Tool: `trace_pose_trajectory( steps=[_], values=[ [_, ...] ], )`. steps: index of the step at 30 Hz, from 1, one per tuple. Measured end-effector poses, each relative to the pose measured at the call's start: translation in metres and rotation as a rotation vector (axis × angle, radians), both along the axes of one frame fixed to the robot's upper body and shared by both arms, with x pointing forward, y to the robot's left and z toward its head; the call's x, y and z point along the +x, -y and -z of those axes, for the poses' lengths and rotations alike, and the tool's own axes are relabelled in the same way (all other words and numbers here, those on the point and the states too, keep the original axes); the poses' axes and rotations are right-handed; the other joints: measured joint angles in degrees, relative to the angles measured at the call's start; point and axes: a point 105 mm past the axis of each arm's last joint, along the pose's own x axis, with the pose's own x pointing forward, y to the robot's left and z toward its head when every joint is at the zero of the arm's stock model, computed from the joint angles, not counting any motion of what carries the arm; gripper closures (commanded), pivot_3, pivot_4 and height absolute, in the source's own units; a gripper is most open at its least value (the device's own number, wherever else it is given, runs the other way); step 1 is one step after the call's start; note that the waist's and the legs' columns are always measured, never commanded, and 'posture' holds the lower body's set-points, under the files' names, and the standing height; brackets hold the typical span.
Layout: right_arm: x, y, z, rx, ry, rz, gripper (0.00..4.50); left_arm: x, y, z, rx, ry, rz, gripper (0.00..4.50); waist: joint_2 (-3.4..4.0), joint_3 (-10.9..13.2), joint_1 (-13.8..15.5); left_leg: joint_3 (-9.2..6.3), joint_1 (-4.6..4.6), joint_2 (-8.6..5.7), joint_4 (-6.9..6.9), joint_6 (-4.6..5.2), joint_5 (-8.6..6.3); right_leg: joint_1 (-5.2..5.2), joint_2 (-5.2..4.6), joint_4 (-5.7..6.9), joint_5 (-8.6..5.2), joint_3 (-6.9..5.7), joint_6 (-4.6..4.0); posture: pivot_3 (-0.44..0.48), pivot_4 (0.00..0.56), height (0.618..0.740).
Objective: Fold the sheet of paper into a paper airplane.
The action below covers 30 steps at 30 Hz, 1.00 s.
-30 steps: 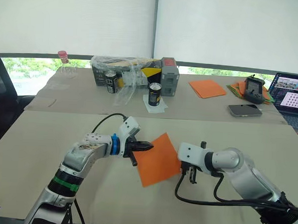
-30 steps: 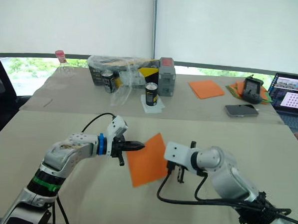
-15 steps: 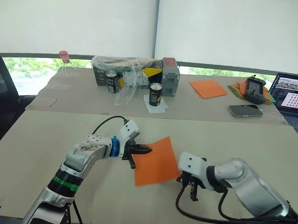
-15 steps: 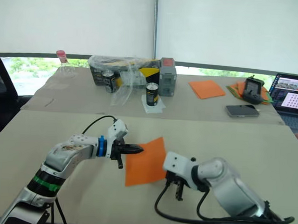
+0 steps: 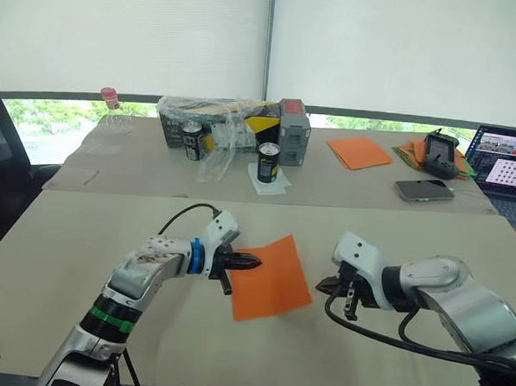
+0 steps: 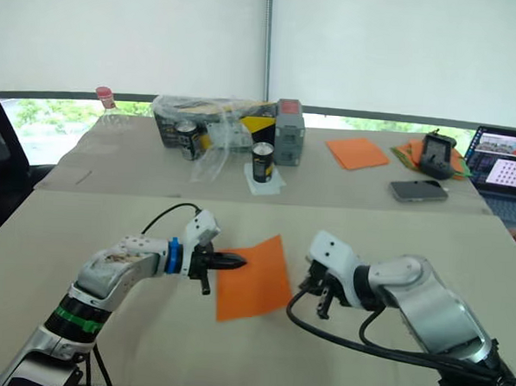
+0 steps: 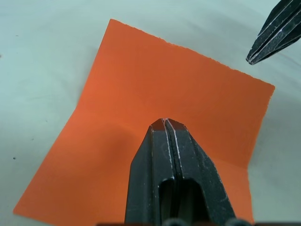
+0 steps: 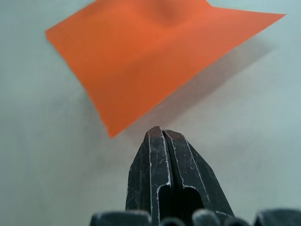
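Observation:
The sheet of paper [image 5: 271, 280], bright orange with one soft crease, lies on the near table between my two arms. Its right side lifts a little and throws a shadow, as the right wrist view shows on the sheet [image 8: 141, 56]. My left gripper [image 5: 254, 263] is shut, and its tips rest on the sheet just inside the left edge; in the left wrist view the gripper [image 7: 165, 123] has orange paper [image 7: 164, 80] spread out on both sides. My right gripper [image 5: 324, 285] is shut and empty, pointing at the sheet's right edge from a short gap away.
On the far table stand two cans [image 5: 267, 161], a plastic-wrapped box [image 5: 218, 126], a stack of orange sheets [image 5: 359, 152], a mixed orange-and-green pile [image 5: 409, 152] and a phone [image 5: 423, 190]. A laptop [image 5: 507, 171] sits at the far right. A cable trails under my right arm.
The sheet has turned from a diamond pose to lie squarer and flatter. My right gripper swung out from the sheet's near right corner to beside its right edge. The left gripper barely moved.

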Motion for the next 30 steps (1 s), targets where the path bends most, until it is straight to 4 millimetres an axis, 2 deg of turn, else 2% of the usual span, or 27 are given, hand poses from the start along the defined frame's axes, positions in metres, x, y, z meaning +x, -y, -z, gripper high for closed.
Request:
trace_pose_trajectory(
  steps=[3,9,17,20,26,30],
  values=[
    [0.0,-0.001,0.002,0.005,-0.006,0.002,4.48,0.0,0.0,0.0,0.001,0.001,-0.001,4.5,0.0,0.0,0.03,0.0,0.0,0.0,0.0,0.0,0.0,-0.01,0.0,0.0,0.0,0.0,0.0,0.0,0.15,0.739],
    [-0.009,-0.024,0.011,0.067,-0.055,-0.055,4.48,0.0,0.001,0.001,0.002,0.0,0.002,4.5,0.0,0.0,-0.11,0.0,0.0,0.02,-0.01,0.0,0.0,-0.03,0.01,0.02,0.0,0.0,0.0,0.0,0.15,0.739],
    [-0.02,-0.034,0.018,0.063,-0.088,-0.087,4.48,-0.001,0.001,0.004,0.013,-0.005,0.005,4.5,0.0,0.0,-0.1,0.0,0.0,0.0,0.0,0.0,0.0,-0.02,0.01,0.02,0.0,0.0,0.0,0.0,0.15,0.739],
    [-0.018,-0.022,0.015,0.027,-0.075,-0.054,4.48,-0.005,0.001,0.01,0.017,-0.024,0.008,4.5,0.0,0.0,-0.03,0.0,0.0,-0.01,0.0,0.0,0.0,-0.02,0.0,0.02,0.0,0.0,0.0,0.0,0.15,0.739],
    [0.001,0.012,-0.008,0.024,-0.001,0.088,4.48,-0.006,0.008,0.016,-0.017,-0.039,-0.016,4.5,0.0,0.0,0.11,0.0,0.0,0.02,0.0,0.0,0.0,0.0,0.01,0.02,0.0,-0.01,0.0,0.0,0.15,0.739],
    [0.015,0.017,-0.017,0.111,0.047,0.175,4.48,-0.002,0.007,0.02,-0.017,-0.032,-0.045,4.5,0.0,0.0,-0.19,0.01,0.02,0.05,-0.02,0.0,0.0,-0.02,0.03,0.04,0.0,0.02,-0.01,0.0,0.15,0.739]
  ],
)
